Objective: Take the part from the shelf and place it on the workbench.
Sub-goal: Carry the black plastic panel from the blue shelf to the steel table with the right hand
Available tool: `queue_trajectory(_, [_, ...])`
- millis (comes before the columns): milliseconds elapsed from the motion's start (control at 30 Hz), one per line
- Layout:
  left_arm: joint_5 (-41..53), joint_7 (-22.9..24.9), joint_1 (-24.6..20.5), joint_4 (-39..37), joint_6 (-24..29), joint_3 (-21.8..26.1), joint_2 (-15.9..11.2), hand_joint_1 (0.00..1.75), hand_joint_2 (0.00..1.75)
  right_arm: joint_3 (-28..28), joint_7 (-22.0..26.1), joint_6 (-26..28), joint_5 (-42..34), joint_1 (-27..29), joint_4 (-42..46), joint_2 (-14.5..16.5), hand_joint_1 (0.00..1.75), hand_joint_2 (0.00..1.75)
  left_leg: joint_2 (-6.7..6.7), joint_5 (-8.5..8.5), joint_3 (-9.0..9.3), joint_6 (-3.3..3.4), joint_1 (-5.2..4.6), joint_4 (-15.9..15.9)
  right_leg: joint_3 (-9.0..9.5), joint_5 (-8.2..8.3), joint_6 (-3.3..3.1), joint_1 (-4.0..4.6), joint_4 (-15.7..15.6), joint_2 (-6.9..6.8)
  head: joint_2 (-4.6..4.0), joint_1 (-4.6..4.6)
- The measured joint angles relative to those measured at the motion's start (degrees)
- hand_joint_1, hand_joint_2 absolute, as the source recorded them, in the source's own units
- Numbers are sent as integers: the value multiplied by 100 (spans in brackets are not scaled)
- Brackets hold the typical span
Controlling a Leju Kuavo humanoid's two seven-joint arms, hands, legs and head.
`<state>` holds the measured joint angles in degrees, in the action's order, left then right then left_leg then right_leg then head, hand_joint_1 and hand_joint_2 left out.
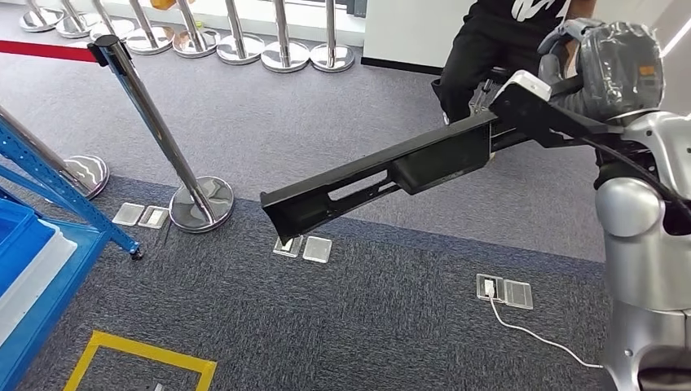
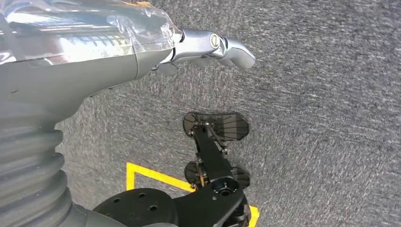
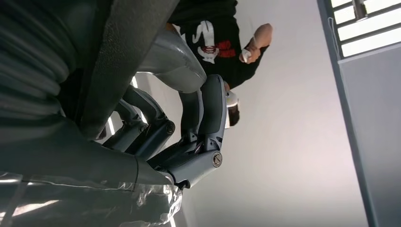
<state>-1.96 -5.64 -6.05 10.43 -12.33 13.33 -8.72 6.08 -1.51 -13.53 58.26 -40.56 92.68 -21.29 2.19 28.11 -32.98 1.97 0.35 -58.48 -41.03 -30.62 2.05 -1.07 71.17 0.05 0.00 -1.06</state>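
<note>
The part [image 1: 383,175] is a long black plastic moulding with slots. It hangs in the air over the grey carpet, slanting down to the left. My right hand [image 1: 607,65], wrapped in clear film, grips its upper right end. In the right wrist view the dark fingers [image 3: 189,142] curl around the black part [image 3: 127,47]. My left hand [image 2: 208,47] hangs over the carpet with its fingers stretched out and nothing in it.
The blue shelf frame [image 1: 49,187] stands at the left edge. A chrome stanchion [image 1: 163,138] with a red belt stands beside it, and several more line the back. A person in black [image 1: 497,41] sits behind the part. Yellow floor tape [image 1: 138,358] and a floor socket with a white cable [image 1: 505,289] lie below.
</note>
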Motion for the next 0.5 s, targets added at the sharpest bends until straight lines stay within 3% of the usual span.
queue_trajectory(67, [-11,0,-10,0,0,1,-1,0,175,0,1,4,-1,-30,-9,0,175,175,77,35,3,-42,-10,-32,380,331,-17,22,-787,-150,0,-48])
queue_trajectory(133, [-22,4,-16,0,0,2,-2,0,175,0,2,7,-3,-54,-20,0,175,175,130,61,1,-91,-28,-58,550,416,-84,67,-1168,-226,0,-63])
queue_trajectory(200, [-27,13,-20,0,1,2,-2,0,175,0,3,8,-10,-62,-37,-1,175,175,187,68,17,-142,-30,-53,551,418,-168,93,-1194,-148,0,-45])
queue_trajectory(267, [-29,17,-29,0,1,2,-1,0,175,1,11,14,-19,-77,-48,-1,175,175,124,168,4,-202,-9,-160,568,446,-240,82,-1237,-86,0,-19])
queue_trajectory(333, [-28,17,-26,0,0,2,1,0,175,3,17,24,-26,-101,-56,1,175,175,-58,473,-203,-241,11,-667,586,466,-298,70,-1267,-32,0,39])
queue_trajectory(400, [-21,17,-7,0,-3,2,3,0,175,8,17,28,-32,-112,-76,3,175,175,-158,790,-572,-257,12,-1431,587,465,-322,86,-1263,50,0,112])
queue_trajectory(433, [-17,17,2,0,-7,2,4,0,175,12,17,29,-34,-112,-89,4,175,175,-171,820,-692,-256,11,-1647,588,464,-326,95,-1257,100,0,134])
queue_trajectory(467, [-10,18,8,0,-10,2,4,0,175,16,17,31,-34,-113,-102,4,175,175,-178,739,-719,-246,11,-1661,590,462,-326,102,-1248,158,0,151])
queue_trajectory(500, [-2,18,11,0,-15,2,4,0,175,19,17,32,-34,-115,-112,4,175,175,-196,552,-633,-227,11,-1430,592,458,-325,104,-1236,214,0,161])
